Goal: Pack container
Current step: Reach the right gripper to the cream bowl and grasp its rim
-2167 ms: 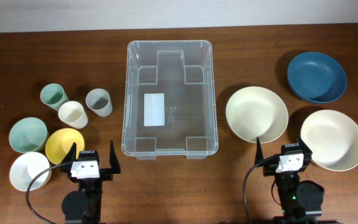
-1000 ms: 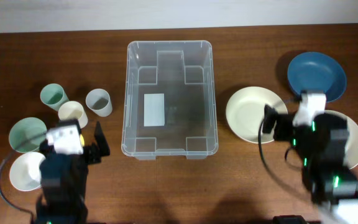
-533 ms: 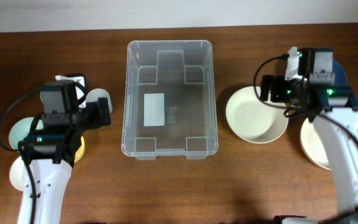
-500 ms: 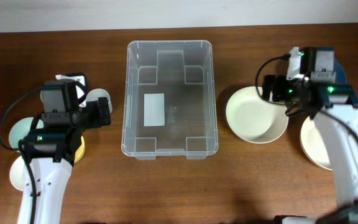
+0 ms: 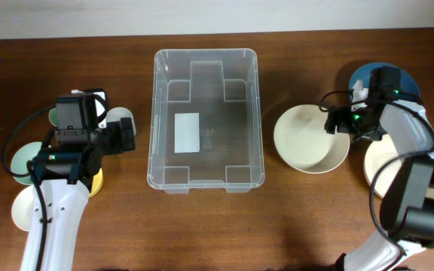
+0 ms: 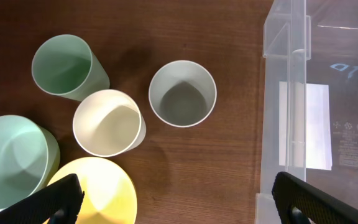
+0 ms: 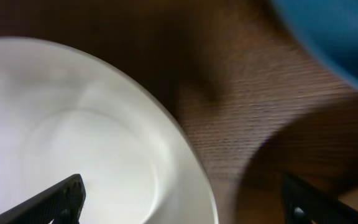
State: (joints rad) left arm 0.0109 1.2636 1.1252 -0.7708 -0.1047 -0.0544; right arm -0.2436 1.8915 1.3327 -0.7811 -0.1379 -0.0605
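Nothing is packed yet: the container (image 5: 232, 143) stands empty in the middle of the table, with cups and small bowls to its left and larger bowls to its right. The left gripper (image 6: 178, 186) hangs spread just near of the grey cup (image 6: 182, 93). The right gripper (image 7: 182, 180), also spread, is over the right rim of the cream bowl (image 5: 307, 143).

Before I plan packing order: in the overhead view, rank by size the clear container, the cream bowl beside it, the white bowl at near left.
1. container
2. cream bowl
3. white bowl, partly hidden under the left arm, yet plainly smallest
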